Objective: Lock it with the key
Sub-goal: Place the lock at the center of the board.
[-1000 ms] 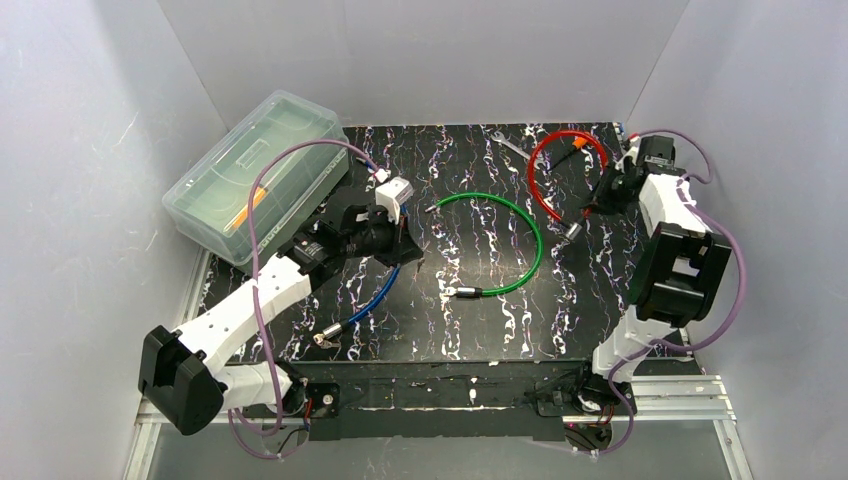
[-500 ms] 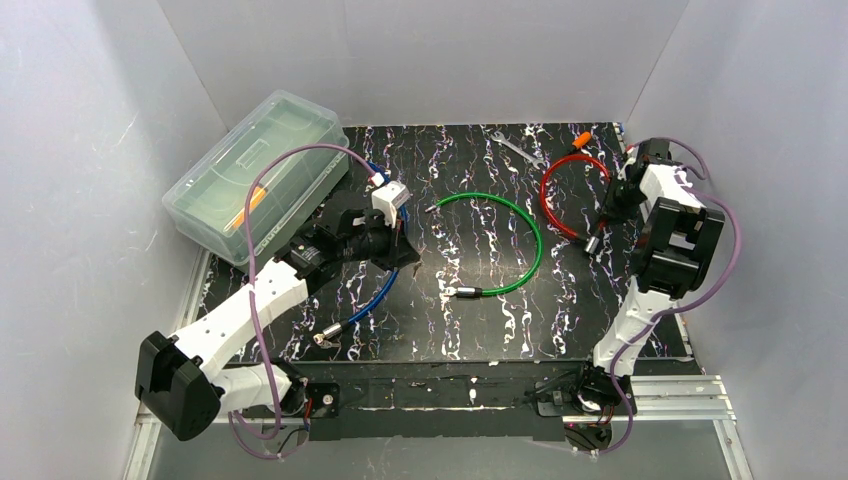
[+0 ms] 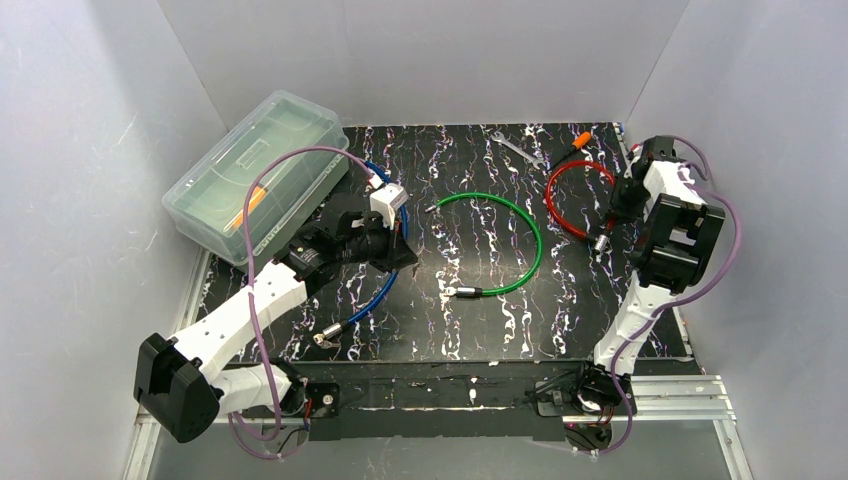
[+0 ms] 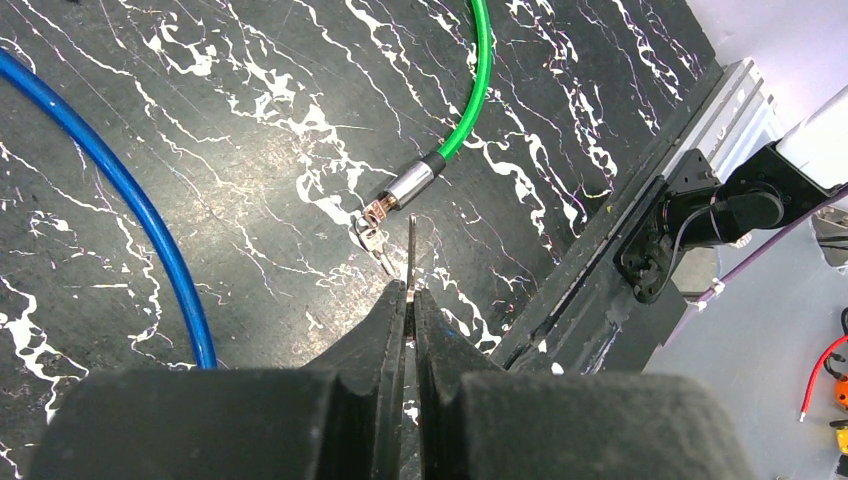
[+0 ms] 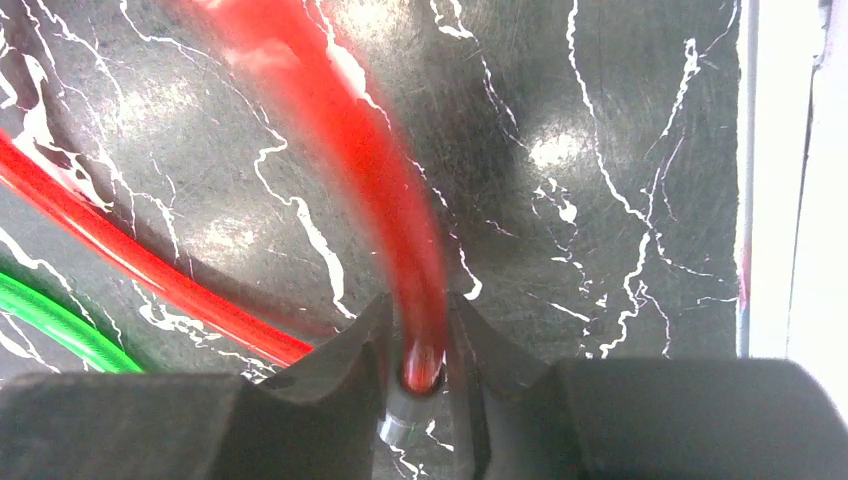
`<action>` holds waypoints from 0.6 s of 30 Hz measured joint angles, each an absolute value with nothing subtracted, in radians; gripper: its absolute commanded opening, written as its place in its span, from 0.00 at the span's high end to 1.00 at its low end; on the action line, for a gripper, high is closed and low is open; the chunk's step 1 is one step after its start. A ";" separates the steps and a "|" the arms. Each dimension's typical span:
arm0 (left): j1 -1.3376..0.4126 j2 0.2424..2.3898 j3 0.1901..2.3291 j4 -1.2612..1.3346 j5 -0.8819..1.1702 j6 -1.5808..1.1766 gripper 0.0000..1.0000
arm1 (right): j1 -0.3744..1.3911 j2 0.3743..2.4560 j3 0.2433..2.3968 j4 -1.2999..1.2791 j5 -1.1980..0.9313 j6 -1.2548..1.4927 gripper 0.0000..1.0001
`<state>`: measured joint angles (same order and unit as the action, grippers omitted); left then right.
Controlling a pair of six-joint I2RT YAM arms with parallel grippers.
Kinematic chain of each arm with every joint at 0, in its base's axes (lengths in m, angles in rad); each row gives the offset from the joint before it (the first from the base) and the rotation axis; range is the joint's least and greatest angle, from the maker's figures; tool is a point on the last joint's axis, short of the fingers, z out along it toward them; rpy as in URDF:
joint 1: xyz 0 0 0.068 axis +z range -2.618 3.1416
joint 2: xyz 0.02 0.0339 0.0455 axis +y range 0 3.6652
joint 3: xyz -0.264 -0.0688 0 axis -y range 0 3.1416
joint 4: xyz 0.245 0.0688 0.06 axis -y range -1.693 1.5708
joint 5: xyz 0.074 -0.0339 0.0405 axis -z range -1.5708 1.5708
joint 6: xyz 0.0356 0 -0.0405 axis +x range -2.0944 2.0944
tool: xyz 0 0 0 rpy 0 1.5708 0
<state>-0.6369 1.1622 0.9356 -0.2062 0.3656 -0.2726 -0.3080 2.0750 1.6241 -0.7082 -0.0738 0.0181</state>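
My left gripper (image 4: 410,292) is shut on a thin metal key (image 4: 411,245) whose blade points past the fingertips. Just beyond it lie the green cable lock's silver end (image 4: 412,183) and a small bunch of keys (image 4: 372,238) on the mat. In the top view the left gripper (image 3: 400,250) sits between the blue cable (image 3: 375,295) and the green cable (image 3: 537,245). My right gripper (image 5: 418,312) is shut on the red cable (image 5: 395,210) just above its metal end piece (image 5: 398,425). In the top view the right gripper (image 3: 612,215) is at the right edge by the red loop (image 3: 560,190).
A clear plastic box (image 3: 255,175) stands at the back left. A wrench (image 3: 517,150) and an orange-handled tool (image 3: 578,140) lie at the back of the black marbled mat (image 3: 480,320). White walls close in on both sides; the right arm is near the right wall.
The right gripper has pulled the red cable's end nearer and rightwards, and the loop has slid right and shrunk. The left gripper has drifted slightly nearer, still holding the key.
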 measured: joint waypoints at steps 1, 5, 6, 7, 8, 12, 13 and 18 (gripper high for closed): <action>-0.637 1.162 0.936 -0.206 0.366 -0.273 1.00 | -0.308 2.077 1.628 -0.708 -0.074 0.019 0.58; -0.637 1.162 0.936 -0.206 0.366 -0.273 1.00 | -0.308 2.077 1.645 -0.708 -0.081 0.019 0.49; -0.637 1.162 0.936 -0.206 0.366 -0.273 1.00 | -0.308 2.077 1.649 -0.707 -0.085 0.019 0.47; -0.637 1.162 0.936 -0.206 0.366 -0.273 1.00 | -0.308 2.077 1.653 -0.708 -0.090 0.020 0.46; -0.637 1.162 0.936 -0.206 0.366 -0.273 1.00 | -0.308 2.077 1.658 -0.708 -0.098 0.019 0.45; -0.637 1.162 0.936 -0.206 0.366 -0.275 1.00 | -0.308 2.073 1.663 -0.708 -0.170 0.015 0.37; -0.637 1.162 0.936 -0.206 0.367 -0.280 1.00 | -0.308 2.069 1.662 -0.708 -0.194 0.015 0.33; -0.625 1.163 0.936 -0.205 0.392 -0.319 1.00 | -0.291 1.981 1.636 -0.705 -0.392 -0.005 0.19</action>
<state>-0.6247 1.1633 0.9356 -0.2054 0.3916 -0.3187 -0.2909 1.9812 1.6356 -0.7052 -0.3923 -0.0048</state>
